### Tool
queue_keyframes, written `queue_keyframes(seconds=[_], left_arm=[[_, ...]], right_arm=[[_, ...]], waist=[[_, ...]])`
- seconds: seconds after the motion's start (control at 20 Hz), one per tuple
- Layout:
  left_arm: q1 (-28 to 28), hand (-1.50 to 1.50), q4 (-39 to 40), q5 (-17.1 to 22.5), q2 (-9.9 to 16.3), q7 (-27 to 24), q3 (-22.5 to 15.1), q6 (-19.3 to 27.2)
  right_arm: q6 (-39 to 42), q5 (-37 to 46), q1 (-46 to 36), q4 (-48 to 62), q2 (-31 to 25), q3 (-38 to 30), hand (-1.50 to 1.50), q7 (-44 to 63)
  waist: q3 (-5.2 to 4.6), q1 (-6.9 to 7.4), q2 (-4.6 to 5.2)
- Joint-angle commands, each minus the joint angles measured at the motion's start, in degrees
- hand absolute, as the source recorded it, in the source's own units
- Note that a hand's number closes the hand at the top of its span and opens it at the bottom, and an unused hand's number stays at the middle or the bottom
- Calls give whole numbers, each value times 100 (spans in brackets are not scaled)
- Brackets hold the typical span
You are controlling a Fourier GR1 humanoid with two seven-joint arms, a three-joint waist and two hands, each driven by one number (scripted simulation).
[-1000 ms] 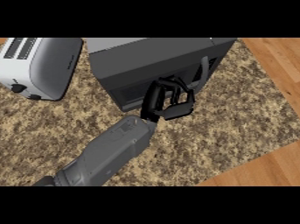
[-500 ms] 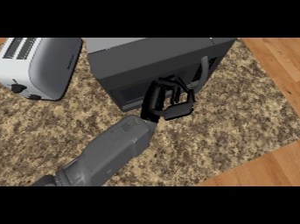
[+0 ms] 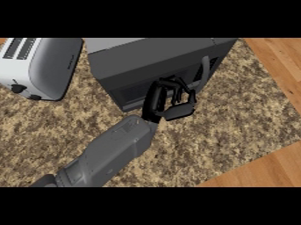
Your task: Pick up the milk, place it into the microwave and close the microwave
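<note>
Nothing has shifted since a second ago — the black hand (image 3: 169,100), fingers curled and holding nothing visible, stays against the dark grey box-shaped microwave's (image 3: 154,61) closed front — milk unseen, so the task looks nearly done.

One forearm (image 3: 110,154) shows, a grey, boxy limb with flat faces and rounded edges, lighter on its upper face and darker down the side toward 3 o'clock. A thin seam crosses it near its 7 o'clock end, where a narrower, darker grey segment with a small raised panel begins. Toward 1 o'clock it tapers to a short wrist. The hand (image 3: 169,102) beyond the wrist is glossy black, built of slim jointed fingers (image 3: 172,85) with pale highlights along their edges, and a broader flat black block at its 4 o'clock side. No cables, screws or markings can be made out.
</note>
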Motion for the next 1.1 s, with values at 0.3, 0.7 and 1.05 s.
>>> queue_keyframes(seconds=[0.3, 0.7, 1.05], left_arm=[[-566, 150, 350, 268, 3, -37, 148, -74], [-654, 150, 426, 441, 3, -93, 49, -66], [-740, 150, 439, 540, 3, -207, -80, -35]], right_arm=[[232, -389, -244, 560, -75, -92, -150, -38], [419, -555, -417, 970, -251, -206, -150, -74], [550, -677, -637, 1241, -458, -232, -150, -17]], waist=[[-1, -7, 75], [7, -2, 68], [6, 35, 74]])
